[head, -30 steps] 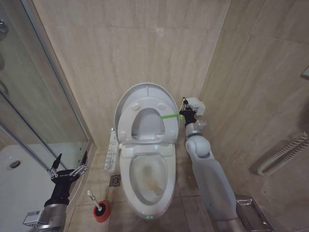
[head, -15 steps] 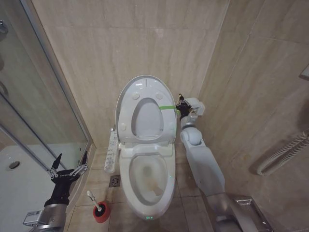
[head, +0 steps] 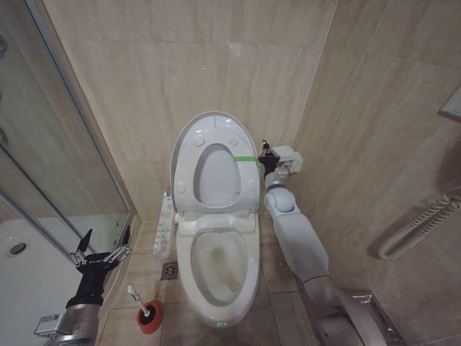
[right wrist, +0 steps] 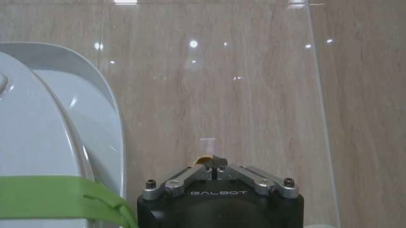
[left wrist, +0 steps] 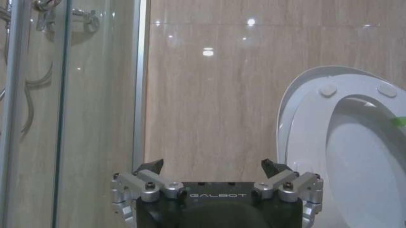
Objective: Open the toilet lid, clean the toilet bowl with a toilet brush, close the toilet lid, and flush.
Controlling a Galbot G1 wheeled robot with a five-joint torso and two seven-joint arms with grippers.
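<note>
Beside raised toilet lid [head: 216, 126]: R pincer [head: 265, 154] closed, arm outstretched.

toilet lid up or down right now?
Up. The toilet lid stands raised against the wall with the seat lifted against it, leaving the toilet bowl exposed.

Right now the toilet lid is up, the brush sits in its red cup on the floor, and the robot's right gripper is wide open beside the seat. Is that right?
Not quite. The right gripper is shut, its fingertips meeting, as the right wrist view shows. The rest holds: the toilet lid is up, and the toilet brush sits in its red cup on the floor.
</note>
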